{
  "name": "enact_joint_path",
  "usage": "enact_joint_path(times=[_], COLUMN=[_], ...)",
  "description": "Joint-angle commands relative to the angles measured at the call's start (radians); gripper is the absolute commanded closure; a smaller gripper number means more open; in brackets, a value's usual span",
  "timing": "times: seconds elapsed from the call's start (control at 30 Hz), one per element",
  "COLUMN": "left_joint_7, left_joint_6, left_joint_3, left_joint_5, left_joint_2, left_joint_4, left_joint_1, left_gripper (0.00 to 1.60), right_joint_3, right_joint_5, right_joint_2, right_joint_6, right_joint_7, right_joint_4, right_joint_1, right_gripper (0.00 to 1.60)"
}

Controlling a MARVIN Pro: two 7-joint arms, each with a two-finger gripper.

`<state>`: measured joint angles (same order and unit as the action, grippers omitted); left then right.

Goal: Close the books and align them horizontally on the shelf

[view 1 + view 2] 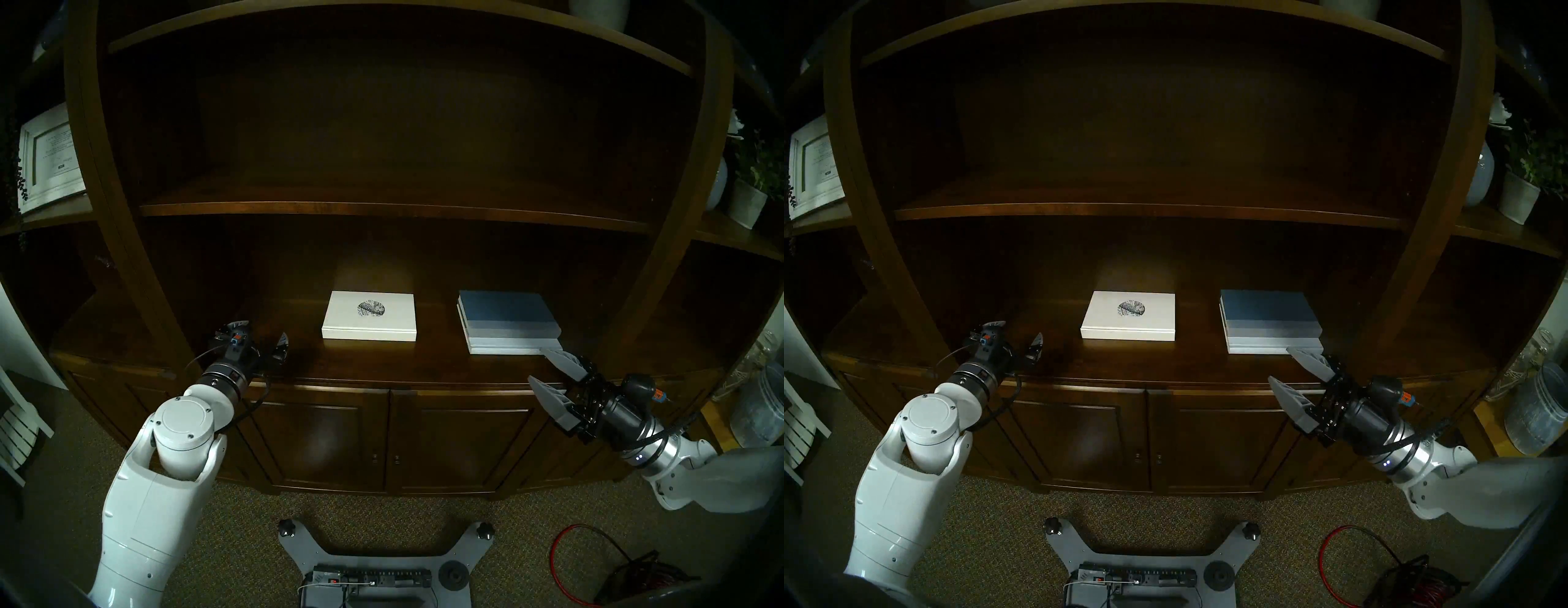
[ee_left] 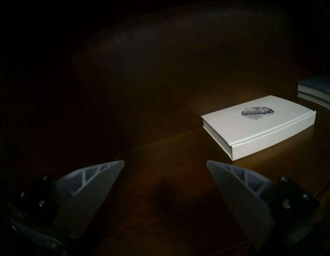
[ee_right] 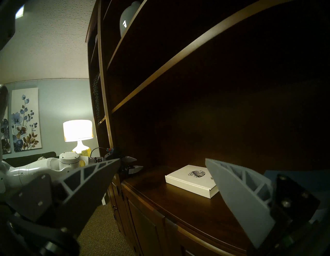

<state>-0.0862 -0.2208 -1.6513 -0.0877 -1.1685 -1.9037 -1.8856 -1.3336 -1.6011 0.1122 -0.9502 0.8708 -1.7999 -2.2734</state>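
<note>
- The shelf [image 1: 182, 335] lies bare from its left end to the white book with the round drawing [image 1: 369, 316], which lies flat at mid-shelf.
- A clear strip of wood separates that book from the blue book [image 1: 505, 314] stacked on a white one toward the right end.
- The upper shelf board [image 1: 382, 210] roofs the space above them.
- The front edge is unobstructed.

Dim, fisheye-warped frames; lit lamp [image 3: 78, 130] glares; shelf recesses murky.

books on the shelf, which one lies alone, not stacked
The white book with the black round drawing, flat at the ledge's middle. The blue book sits stacked on a white one to its right.
</note>
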Motion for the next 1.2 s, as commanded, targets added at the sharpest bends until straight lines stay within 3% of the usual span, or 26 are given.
enact_joint_path(times=[0.0,0.33,0.73,0.87,1.17], left_joint_7=[-0.091,-0.254,-0.499,-0.547,-0.750], left_joint_6=[0.083,0.183,0.337,0.374,0.515], left_joint_3=[-0.077,-0.186,-0.323,-0.348,-0.423], left_joint_5=[-0.053,-0.144,-0.294,-0.334,-0.511], left_joint_2=[0.059,0.094,0.117,0.122,0.150], left_joint_4=[-0.092,-0.147,-0.162,-0.158,-0.115], left_joint_1=[-0.091,-0.208,-0.333,-0.355,-0.420], left_gripper=[0.00,0.00,0.00,0.00,0.00], right_joint_3=[-0.019,-0.024,-0.011,-0.006,-0.023], right_joint_5=[0.000,0.009,0.053,0.064,0.078], right_joint_2=[-0.006,-0.006,-0.006,-0.006,-0.006], right_joint_6=[-0.010,-0.010,0.035,0.049,0.060], right_joint_7=[0.011,0.014,-0.008,-0.006,0.002], right_joint_4=[-0.007,-0.007,0.081,0.099,0.122], right_joint_1=[0.011,0.011,-0.006,-0.015,-0.029], right_gripper=[0.00,0.00,0.00,0.00,0.00])
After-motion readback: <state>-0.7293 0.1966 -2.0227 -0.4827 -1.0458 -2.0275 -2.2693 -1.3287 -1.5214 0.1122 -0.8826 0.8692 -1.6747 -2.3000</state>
